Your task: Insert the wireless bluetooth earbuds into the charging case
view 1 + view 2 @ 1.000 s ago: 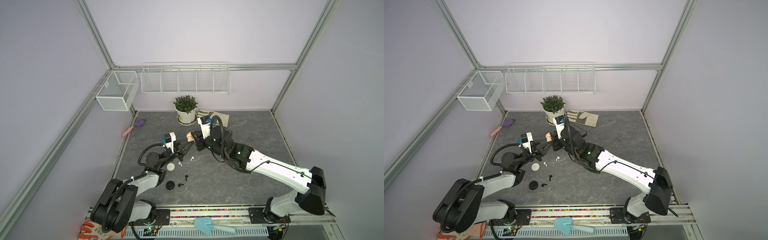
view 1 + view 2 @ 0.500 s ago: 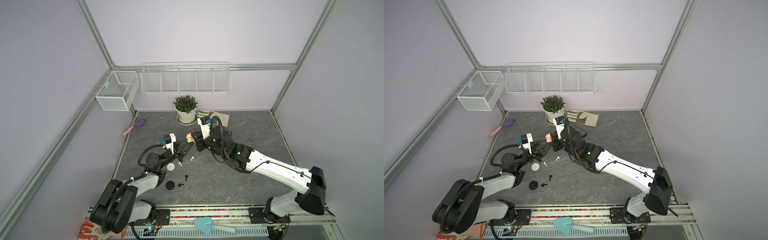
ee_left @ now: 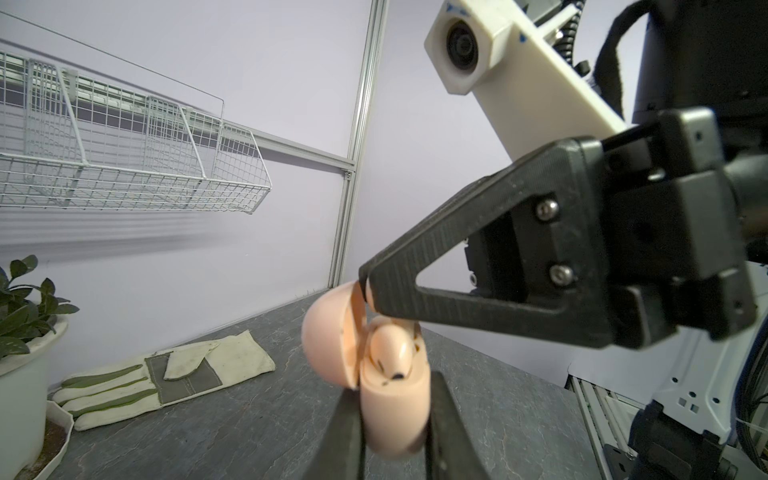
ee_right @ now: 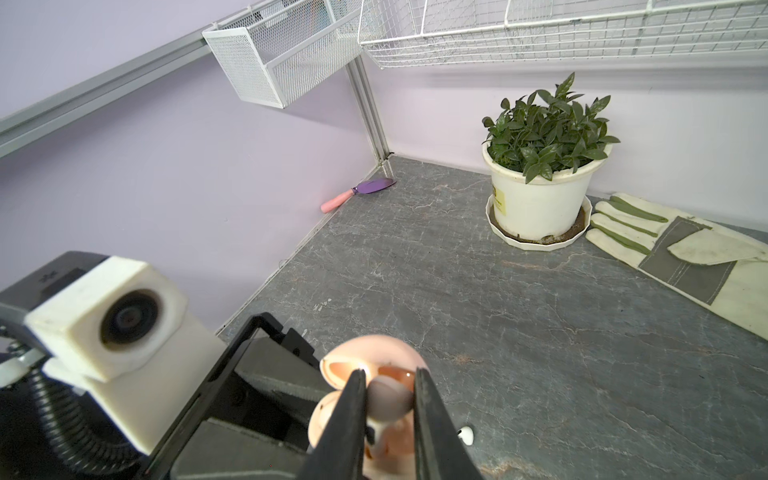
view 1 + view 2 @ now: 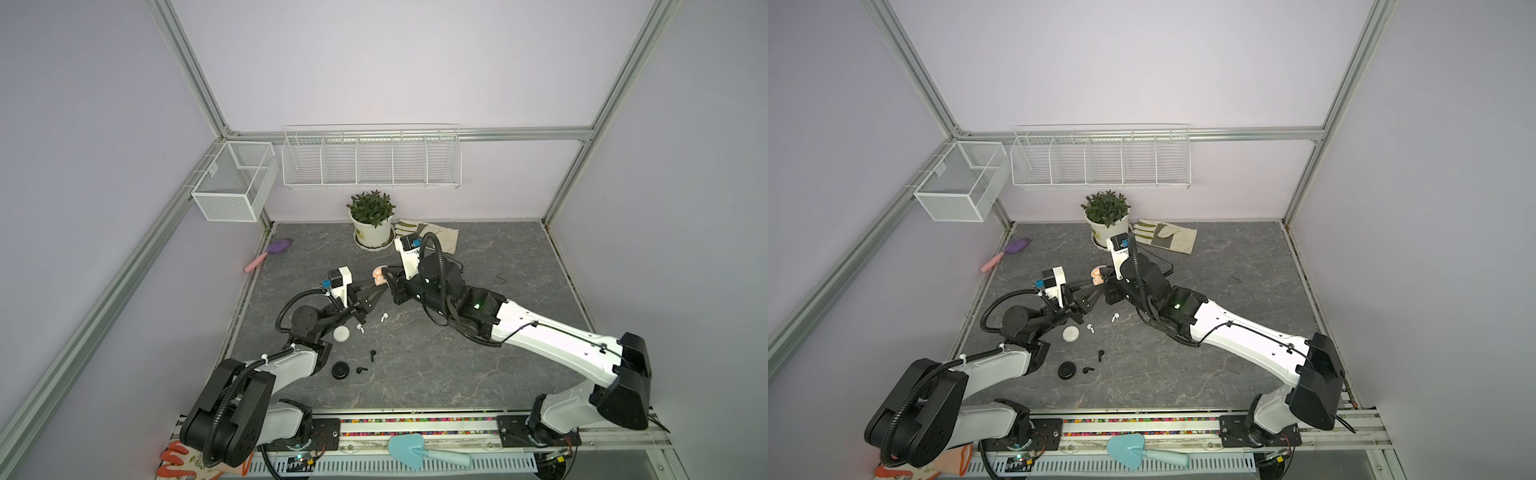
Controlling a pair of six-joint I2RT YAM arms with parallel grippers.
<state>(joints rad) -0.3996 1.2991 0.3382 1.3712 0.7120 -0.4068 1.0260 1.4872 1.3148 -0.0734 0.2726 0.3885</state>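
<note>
**mossy_k:** any writing in there you can actually read?

**tin_rob:** not really. the plant pot (image 4: pixel 540 199) has a small yellow label low on its side, but it's too small to read. the print on the right arm's camera mount (image 5: pixel 1120 254) is a blur too.

**mossy_k:** ok, run me across it left to right.

**tin_rob:** far left is a purple trowel (image 5: pixel 272 252) with a pink handle by the wall, and a mesh basket (image 5: pixel 232 187) hangs above it. next is the left gripper (image 3: pixel 392 399), fingers clamped on the base of a peach charging case (image 5: pixel 378 276), lid flipped open, held up off the table. on the table by that arm are a white round case (image 5: pixel 341 333), a black round case (image 5: pixel 340 370), two white earbuds (image 5: pixel 384 317) and two black earbuds (image 5: pixel 372 355) (all loose, none touching). the right gripper (image 4: pixel 390 386) comes at the peach case from the other side, fingers nearly together, pinching a peach earbud (image 4: pixel 388 401) that pokes out of the base. can't tell if it's fully seated. further back, past the pot, a work glove (image 5: pixel 432 239) lies flat.

**mossy_k:** surface? room?

**tin_rob:** dark grey stone-look tabletop (image 5: pixel 478 374) with pale veins. lilac walls (image 5: pixel 415 62), aluminium frame posts (image 5: pixel 573 166), and a white wire rack (image 5: pixel 370 162) on the back wall.
</note>
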